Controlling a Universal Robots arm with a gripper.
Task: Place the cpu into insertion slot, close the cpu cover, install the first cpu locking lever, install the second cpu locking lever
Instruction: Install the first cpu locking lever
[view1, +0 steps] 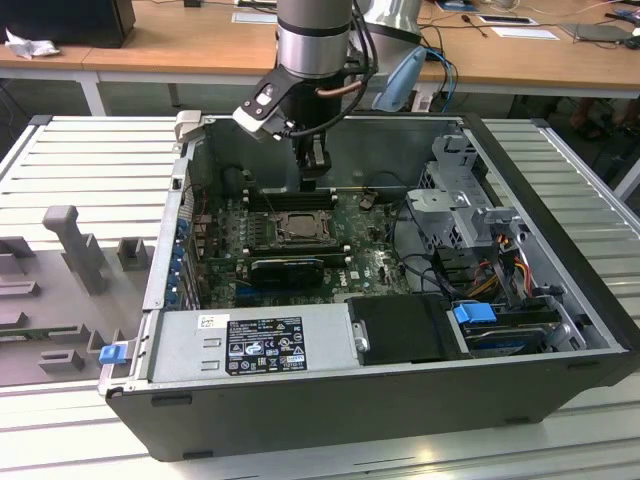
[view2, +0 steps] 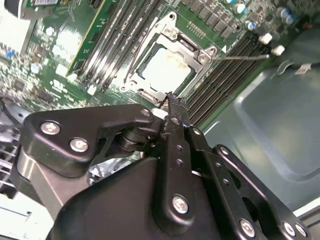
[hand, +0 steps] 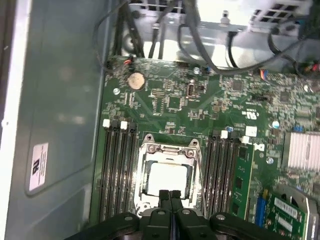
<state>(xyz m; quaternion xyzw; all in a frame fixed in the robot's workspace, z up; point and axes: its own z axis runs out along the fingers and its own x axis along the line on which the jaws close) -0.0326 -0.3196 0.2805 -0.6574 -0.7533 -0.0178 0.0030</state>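
Observation:
The cpu (hand: 167, 181) lies in the insertion slot (view1: 297, 228) on the green board, its pale top showing through the cut-out of the cpu cover (hand: 167, 149). That silvery frame lies flat over the chip (view2: 165, 67). A thin metal lever rod (view2: 242, 56) sticks out from the socket's corner across the memory slots. My gripper (view1: 311, 182) hangs just above the socket's far edge in the exterior view. Its two black fingers (hand: 164, 196) are pressed together with nothing between them, tips close over the socket rim (view2: 150, 95).
Long black memory slots (hand: 117, 170) flank the socket on both sides. A black finned card (view1: 288, 268) sits nearer the exterior view's front, then the power supply (view1: 255, 340). Drive cage and cables (view1: 470, 215) fill the exterior view's right. Case walls (view1: 170, 215) surround the board.

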